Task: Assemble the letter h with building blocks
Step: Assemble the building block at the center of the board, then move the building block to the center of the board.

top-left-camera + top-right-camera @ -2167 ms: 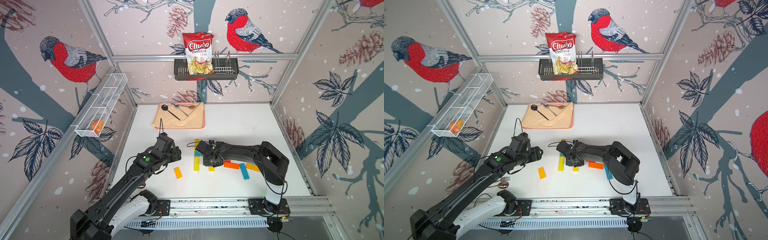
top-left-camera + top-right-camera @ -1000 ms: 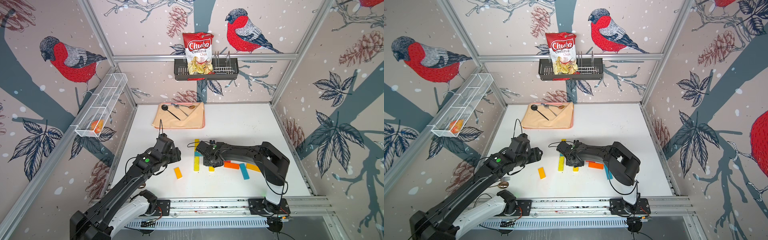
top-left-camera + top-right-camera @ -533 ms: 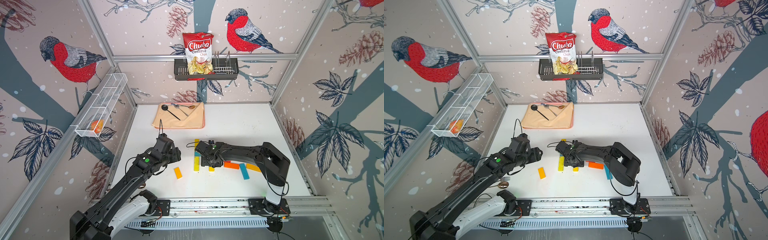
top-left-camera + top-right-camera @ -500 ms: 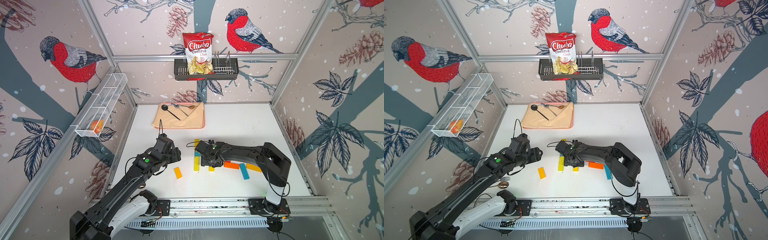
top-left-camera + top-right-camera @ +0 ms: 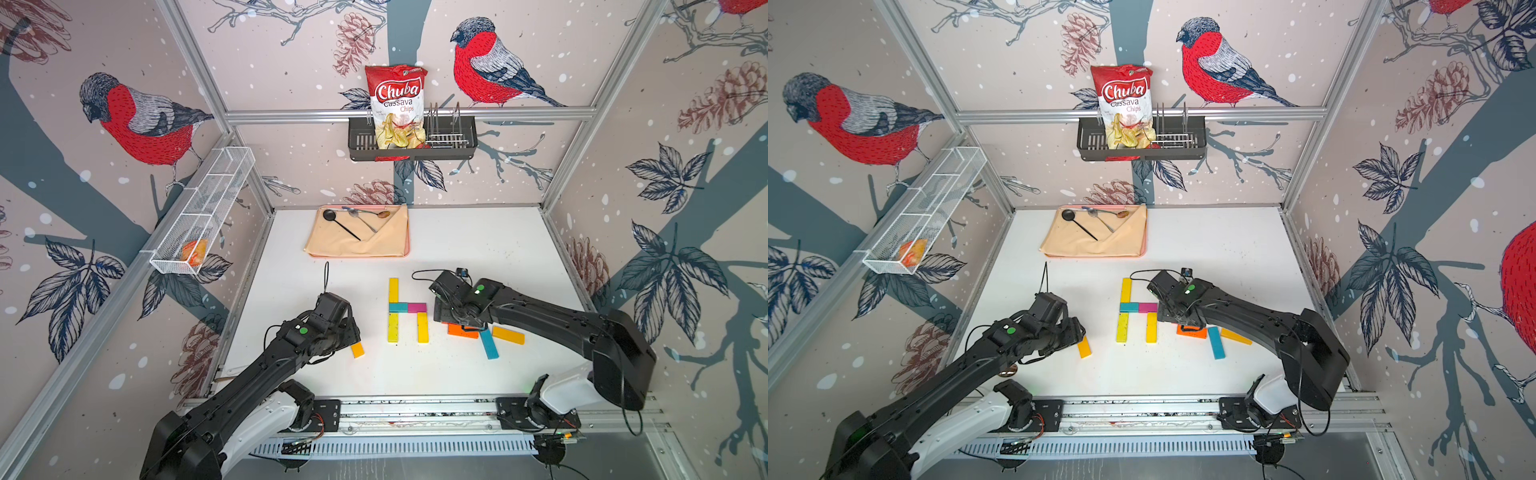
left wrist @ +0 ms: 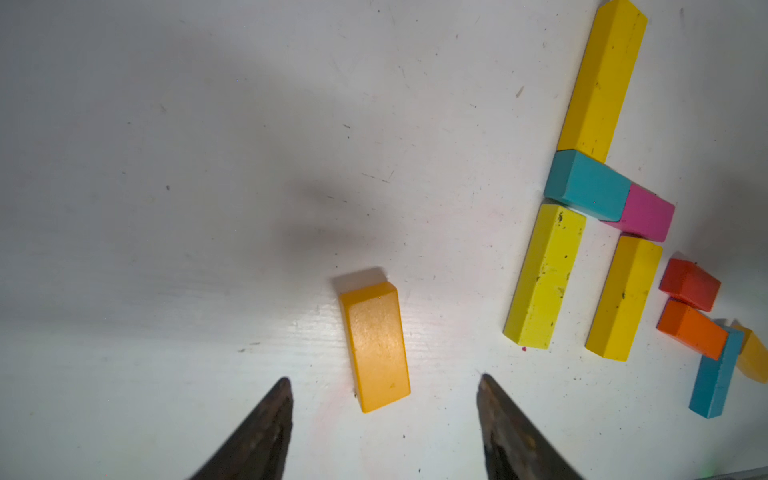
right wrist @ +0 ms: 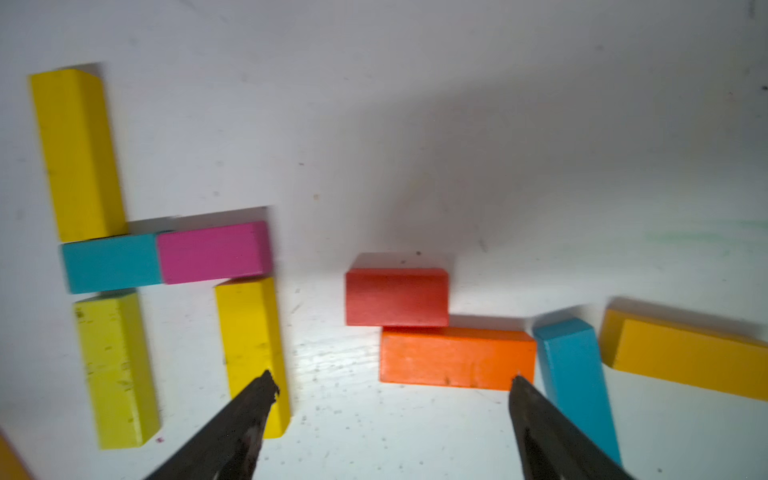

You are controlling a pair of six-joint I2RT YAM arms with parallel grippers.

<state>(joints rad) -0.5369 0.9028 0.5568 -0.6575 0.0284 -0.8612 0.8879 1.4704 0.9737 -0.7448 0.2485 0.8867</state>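
The building blocks [image 5: 393, 291] form an h: three yellow bars [image 5: 393, 328], a teal block [image 5: 397, 308] and the magenta block [image 5: 417, 307]; red, orange, teal and amber spares [image 5: 462, 331] lie beside the magenta block, below the open, empty right gripper [image 7: 393, 381]. The left gripper [image 6: 384, 378] gapes empty over an amber block [image 6: 376, 345], well apart from the magenta block.

In both top views, the right arm [image 5: 540, 311] is covering almost all of the red block [image 7: 397, 297] and is hiding the upper part of the orange block [image 5: 462, 331]. Left of them, the left arm [image 5: 291, 349] is covering one end of the short amber block [image 5: 358, 350]. The right wrist view is showing blur. There the frame edge is cutting off the long amber block [image 7: 685, 357], and a finger of the right gripper [image 7: 392, 380] is hiding one end of the long teal block [image 7: 569, 361]. The orange thing [image 5: 193, 251] in the wire basket [image 5: 216, 183] is appearing too small to tell.
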